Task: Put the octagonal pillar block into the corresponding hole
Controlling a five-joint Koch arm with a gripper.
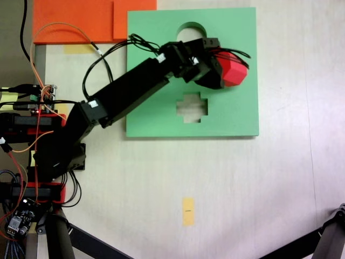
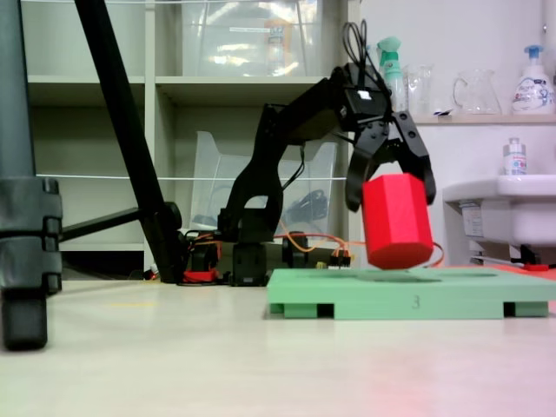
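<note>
Two fixed views, one from above and one low at table level. We see the pale table (image 1: 259,183) carrying a square green foam board (image 1: 237,113), with an orange sheet (image 1: 75,21) at the board's upper left in the view from above. The black arm (image 1: 129,91) reaches from the left across the board. Its gripper (image 2: 391,184) is clamped on the red block (image 2: 397,220), one finger (image 2: 358,178) on each side of the block's top. From the low view, the block hangs tilted, its lower edge just above the board or perhaps touching it; we cannot tell which. On the board we note a cross-shaped cutout (image 1: 192,106) and a round cutout (image 1: 188,31). A small yellow tag (image 1: 187,210) lies well below the board.
</note>
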